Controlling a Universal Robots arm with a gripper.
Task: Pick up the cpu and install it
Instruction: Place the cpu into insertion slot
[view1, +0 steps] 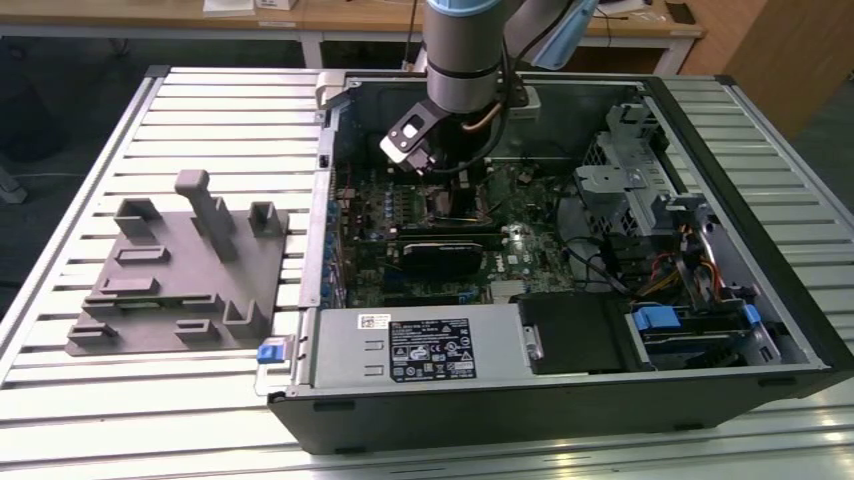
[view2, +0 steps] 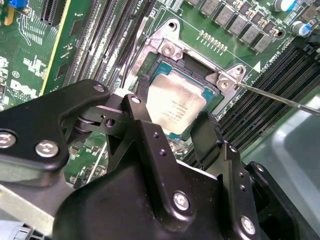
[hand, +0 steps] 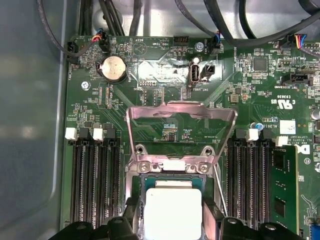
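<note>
— The cpu (view2: 175, 107): where is it?
— In the open socket (view2: 169, 49) on the green board (view2: 30, 60), inside the computer case (view1: 561, 405). The fingers (view2: 204, 134) of the gripper (view2: 172, 106) are open above it.

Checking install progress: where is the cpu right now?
In both wrist views the cpu lies within the metal socket frame on the motherboard, under the gripper, beside the raised load plate.
</note>
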